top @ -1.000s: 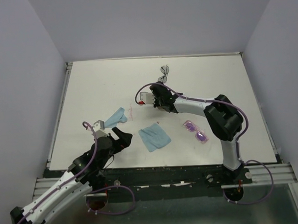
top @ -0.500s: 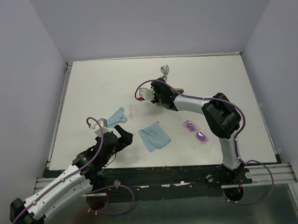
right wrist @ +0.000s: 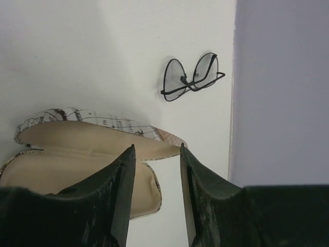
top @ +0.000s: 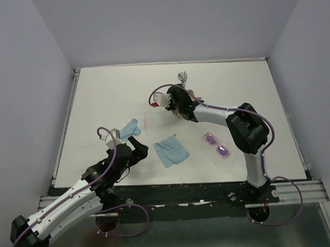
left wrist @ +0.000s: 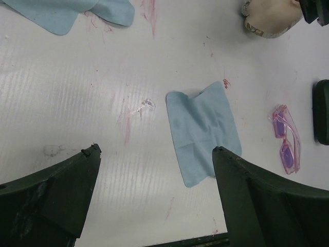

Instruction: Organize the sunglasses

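Between the wide-spread left fingers (left wrist: pixel 51 195) lies a blue cloth (left wrist: pixel 203 131), with the pink sunglasses (left wrist: pixel 286 139) to its right.

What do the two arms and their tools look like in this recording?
The left arm and right arm have white shells, black joints and looping purple cables. The left tool and right tool each carry two dark, tapered fingers.
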You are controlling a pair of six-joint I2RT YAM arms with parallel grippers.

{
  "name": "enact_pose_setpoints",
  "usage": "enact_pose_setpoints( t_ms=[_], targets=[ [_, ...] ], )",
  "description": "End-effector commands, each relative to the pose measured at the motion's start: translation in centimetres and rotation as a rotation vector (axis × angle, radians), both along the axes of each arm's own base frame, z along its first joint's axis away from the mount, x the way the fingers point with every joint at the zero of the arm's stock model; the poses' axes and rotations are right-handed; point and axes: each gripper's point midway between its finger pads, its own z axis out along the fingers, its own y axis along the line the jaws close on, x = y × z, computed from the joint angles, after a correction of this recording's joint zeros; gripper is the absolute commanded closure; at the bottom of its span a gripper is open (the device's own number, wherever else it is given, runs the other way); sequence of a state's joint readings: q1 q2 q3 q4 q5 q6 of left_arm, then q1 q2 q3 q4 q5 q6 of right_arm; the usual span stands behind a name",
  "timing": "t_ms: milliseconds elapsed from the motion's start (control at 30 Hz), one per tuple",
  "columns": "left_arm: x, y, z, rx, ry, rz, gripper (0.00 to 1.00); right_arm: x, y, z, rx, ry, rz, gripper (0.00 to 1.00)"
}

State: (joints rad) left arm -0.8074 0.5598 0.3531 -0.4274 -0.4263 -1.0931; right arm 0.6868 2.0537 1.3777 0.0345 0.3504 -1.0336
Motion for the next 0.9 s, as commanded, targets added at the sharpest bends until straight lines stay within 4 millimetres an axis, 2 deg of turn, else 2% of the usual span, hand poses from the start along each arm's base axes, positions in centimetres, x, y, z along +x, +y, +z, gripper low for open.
enact_pose_setpoints(
  t_ms=[0, 133, 167, 233, 267, 333, 433, 533, 633, 733, 867],
  targets=[
    [0.1, -0.7, 1.6, -0.028, -0.018, -0.019, 0.01, 0.2, 0.0, 7.6, 0.213, -0.131, -0.060, 0.52],
    [0.0, -0.6, 1.9, -0.002, -0.012, -0.036, 0.01, -1.3, -0.5, 14.1, 0.515, -0.179, -0.163, 0.52],
    [0.0, -0.7, 2.1, 0.001, -0.011, -0.039, 0.01, -1.9, -0.8, 15.8, 0.624, -0.186, -0.206, 0.20],
    [0.0, -0.9, 2.2, 0.007, -0.008, -0.055, 0.01, -3.2, -1.7, 18.4, 0.863, -0.180, -0.319, 0.02],
    [0.0, -1.1, 2.2, 0.008, 0.000, -0.063, 0.01, -4.2, -2.2, 19.3, 0.970, -0.161, -0.368, 0.00],
    [-0.2, -1.8, 1.9, 0.015, 0.018, -0.100, 0.01, -6.7, -2.8, 19.1, 1.105, -0.072, -0.422, 0.00],
    [-0.7, -3.0, 1.3, 0.026, 0.060, -0.173, 0.01, -10.3, -3.6, 17.4, 1.324, 0.081, -0.546, 0.00],
    [-1.3, -4.2, 0.3, 0.039, 0.111, -0.245, 0.01, -14.2, -4.6, 14.2, 1.408, 0.239, -0.646, 0.00],
    [-1.9, -5.7, -1.0, 0.043, 0.179, -0.325, 0.01, -16.9, -5.7, 11.4, 1.514, 0.341, -0.807, 0.00],
    [-2.2, -7.0, -2.1, 0.057, 0.229, -0.389, 0.01, -19.6, -5.1, 8.6, 1.481, 0.502, -0.841, 0.00],
    [-1.6, -6.7, -2.8, 0.113, 0.254, -0.358, 0.01, -23.1, -3.6, 4.7, 1.368, 0.725, -0.842, 0.00]
  ],
)
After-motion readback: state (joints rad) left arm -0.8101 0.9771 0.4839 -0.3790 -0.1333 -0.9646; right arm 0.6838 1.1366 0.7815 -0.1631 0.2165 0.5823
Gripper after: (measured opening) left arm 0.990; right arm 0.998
